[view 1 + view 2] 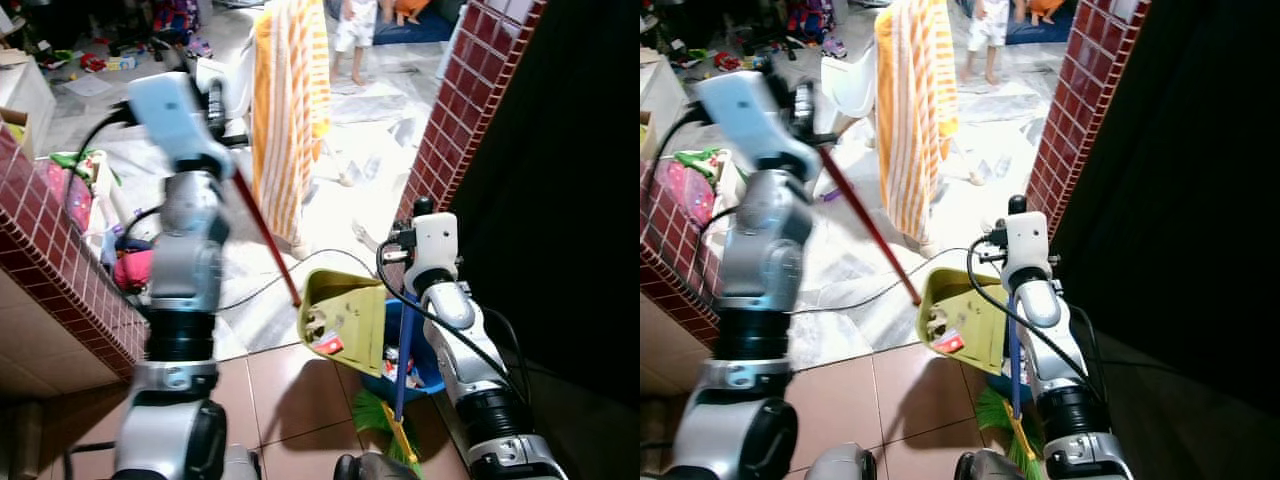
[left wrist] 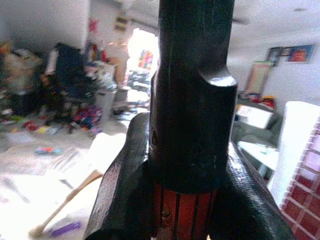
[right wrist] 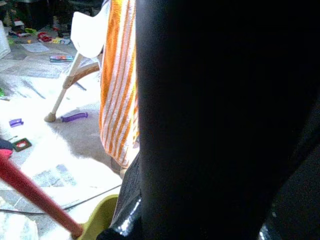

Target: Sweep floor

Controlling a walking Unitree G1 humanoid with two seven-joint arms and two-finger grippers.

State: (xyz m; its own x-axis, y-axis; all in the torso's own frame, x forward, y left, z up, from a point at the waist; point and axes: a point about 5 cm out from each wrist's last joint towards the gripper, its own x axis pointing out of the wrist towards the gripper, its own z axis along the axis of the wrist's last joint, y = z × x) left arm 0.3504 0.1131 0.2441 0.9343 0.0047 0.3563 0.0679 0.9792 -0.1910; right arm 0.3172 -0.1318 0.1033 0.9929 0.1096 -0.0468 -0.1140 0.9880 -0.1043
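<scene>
A yellow-green plastic dustpan [image 1: 345,315] with a thin red handle [image 1: 265,235] hangs tilted above the glossy brown floor tiles [image 1: 290,385], scraps inside. The left gripper [image 2: 192,165] fingers clench the handle; the right gripper [image 1: 415,215] holds a blue broomstick [image 1: 402,365] (green bristles below).

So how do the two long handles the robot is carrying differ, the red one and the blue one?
The red handle slants from the raised left hand down to the yellow-green dustpan; the blue handle stands nearly upright under the lower right hand. The red one ends at the dustpan, the blue one at green broom bristles. Both are thin straight poles, each held by one hand.
</scene>
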